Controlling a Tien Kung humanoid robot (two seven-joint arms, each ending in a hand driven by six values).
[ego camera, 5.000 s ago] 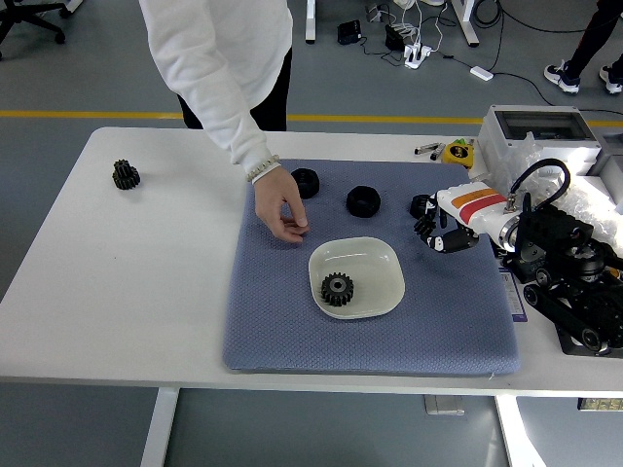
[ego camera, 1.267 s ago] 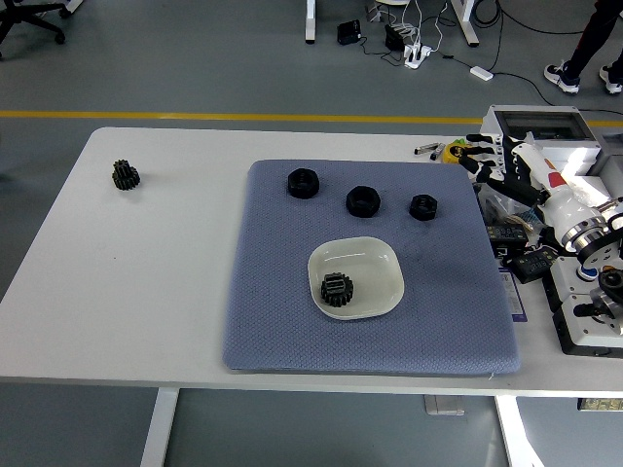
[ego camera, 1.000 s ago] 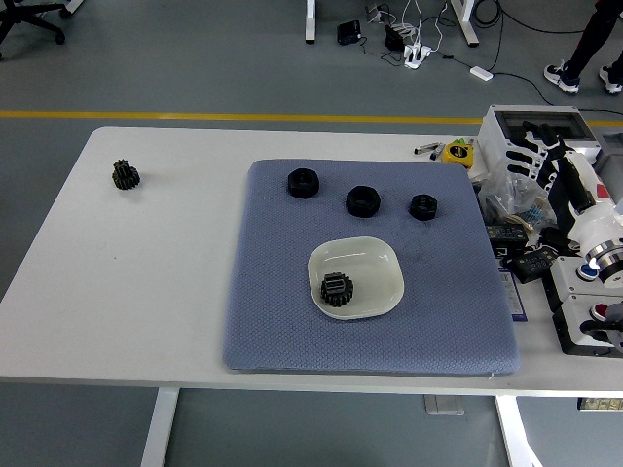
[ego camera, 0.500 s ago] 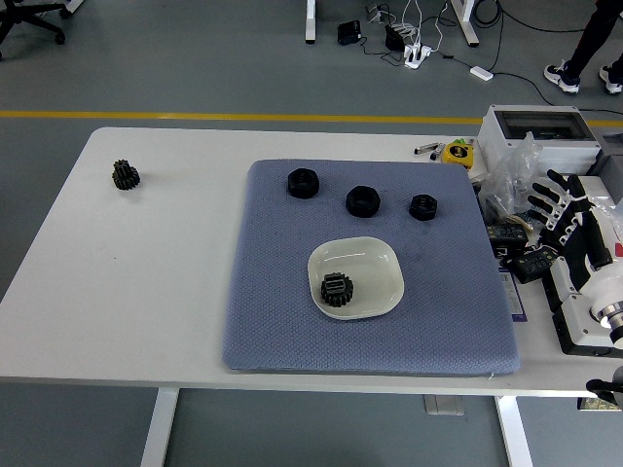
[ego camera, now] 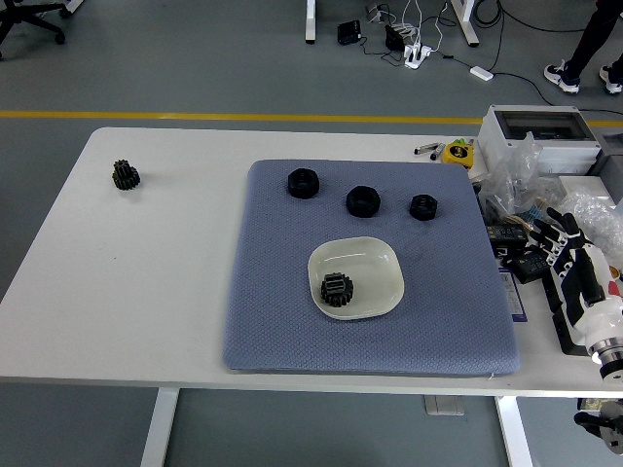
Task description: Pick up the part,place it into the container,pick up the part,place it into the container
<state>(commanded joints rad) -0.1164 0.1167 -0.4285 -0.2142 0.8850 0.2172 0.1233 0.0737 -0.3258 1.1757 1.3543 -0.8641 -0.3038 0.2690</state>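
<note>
Gear (ego camera: pixel 336 288) sits in white dish (ego camera: pixel 356 277) — first placement done. My right hand (ego camera: pixel 576 263) at 4 o'clock, fingers spread, empty. Next: grasp nut (ego camera: pixel 422 206) at 1 o'clock.

The table (ego camera: pixel 146 282) is white, and the mat (ego camera: pixel 282 321) on it is a greyish blue with a fine dotted weave. A cream dish (ego camera: pixel 380 272) holds a black gear (ego camera: pixel 337 289), and three black nuts (ego camera: pixel 361 200) lie on the mat. Another dark gear (ego camera: pixel 125 175) sits on the white tabletop, and the right hand (ego camera: pixel 574 268) is white with black finger joints.
</note>
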